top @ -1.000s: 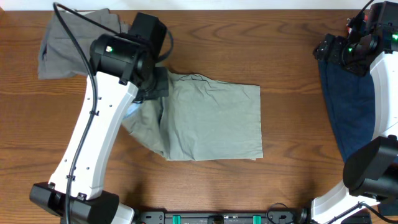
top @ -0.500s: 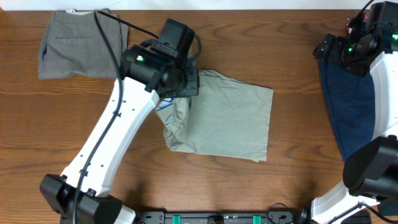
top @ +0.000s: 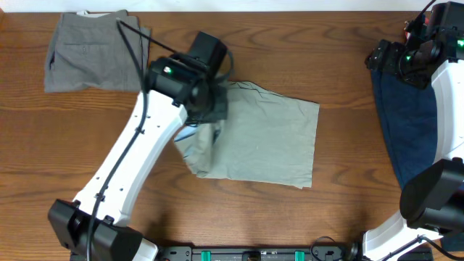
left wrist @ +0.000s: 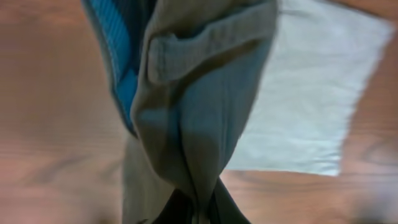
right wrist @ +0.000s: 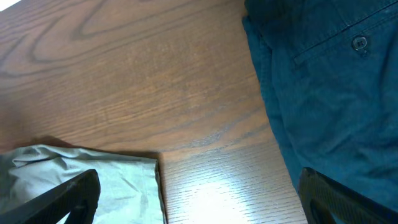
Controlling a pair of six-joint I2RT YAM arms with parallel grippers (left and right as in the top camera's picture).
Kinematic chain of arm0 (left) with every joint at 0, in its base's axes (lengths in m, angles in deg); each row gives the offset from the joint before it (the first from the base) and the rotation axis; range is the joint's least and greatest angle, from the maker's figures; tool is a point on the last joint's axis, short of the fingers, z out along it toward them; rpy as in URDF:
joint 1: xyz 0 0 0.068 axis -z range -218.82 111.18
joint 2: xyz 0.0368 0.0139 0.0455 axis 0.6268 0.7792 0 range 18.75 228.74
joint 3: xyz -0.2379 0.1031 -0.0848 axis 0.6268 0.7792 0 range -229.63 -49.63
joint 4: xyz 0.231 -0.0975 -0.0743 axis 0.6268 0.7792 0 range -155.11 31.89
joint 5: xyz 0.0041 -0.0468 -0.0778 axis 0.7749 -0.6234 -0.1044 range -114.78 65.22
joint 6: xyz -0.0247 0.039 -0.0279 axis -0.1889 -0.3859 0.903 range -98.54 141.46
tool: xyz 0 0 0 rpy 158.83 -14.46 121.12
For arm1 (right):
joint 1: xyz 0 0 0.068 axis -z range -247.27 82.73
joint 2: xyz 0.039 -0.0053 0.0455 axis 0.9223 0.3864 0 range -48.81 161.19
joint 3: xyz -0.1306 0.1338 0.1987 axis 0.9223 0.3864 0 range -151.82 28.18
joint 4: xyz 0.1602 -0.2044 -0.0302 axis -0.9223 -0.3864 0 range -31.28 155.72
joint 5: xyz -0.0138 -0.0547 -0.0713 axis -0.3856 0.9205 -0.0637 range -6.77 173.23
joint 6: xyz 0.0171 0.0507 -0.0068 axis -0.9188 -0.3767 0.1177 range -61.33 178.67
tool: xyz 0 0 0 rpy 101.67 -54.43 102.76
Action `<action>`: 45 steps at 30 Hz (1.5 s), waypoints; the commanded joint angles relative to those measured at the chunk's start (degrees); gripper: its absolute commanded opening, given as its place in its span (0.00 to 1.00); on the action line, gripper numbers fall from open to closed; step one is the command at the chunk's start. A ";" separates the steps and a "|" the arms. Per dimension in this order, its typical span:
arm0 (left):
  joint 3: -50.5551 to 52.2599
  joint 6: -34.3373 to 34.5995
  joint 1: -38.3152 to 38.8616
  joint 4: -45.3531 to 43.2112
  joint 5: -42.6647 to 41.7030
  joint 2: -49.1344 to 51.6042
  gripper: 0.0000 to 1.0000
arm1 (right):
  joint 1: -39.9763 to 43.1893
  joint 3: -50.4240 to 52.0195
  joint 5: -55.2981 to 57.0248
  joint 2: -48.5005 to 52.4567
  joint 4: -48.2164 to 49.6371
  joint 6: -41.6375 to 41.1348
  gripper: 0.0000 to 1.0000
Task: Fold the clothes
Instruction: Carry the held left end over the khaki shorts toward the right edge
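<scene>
Khaki-beige shorts (top: pixel 268 145) lie mid-table in the overhead view, mostly flat, with the left edge bunched up under the left arm (top: pixel 138 159), whose wrist sits over that edge. Grey folded shorts (top: pixel 87 51) are at the far left corner, well apart. Navy shorts (top: pixel 402 123) lie along the right side, with the right arm (top: pixel 442 94) over their top end. The table (top: pixel 326 43) is brown wood. Left wrist view: the left gripper (left wrist: pixel 193 208) is closed, pinching a gathered fold of the khaki cloth. The light blue waistband (left wrist: pixel 115 56) shows beside the fold, and the rest of the garment lies flat on the wood behind. Right wrist view: the right gripper (right wrist: pixel 199 202) is spread wide and holds nothing, one of its fingers (right wrist: pixel 68 193) at each lower corner. It hangs over bare wood between a khaki corner and the navy shorts.
</scene>
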 commanded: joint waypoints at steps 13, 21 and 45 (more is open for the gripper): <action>-20.57 -1.64 -4.76 17.84 13.35 -2.32 0.06 | -0.07 -0.98 0.20 0.17 0.07 -0.55 0.99; -20.94 -1.03 -3.34 16.22 7.34 -0.87 0.06 | -0.07 -0.98 0.20 0.17 0.07 -0.57 0.99; -14.03 7.69 13.62 -5.27 0.46 12.70 0.06 | -0.07 -0.98 0.20 0.17 0.04 -0.57 0.99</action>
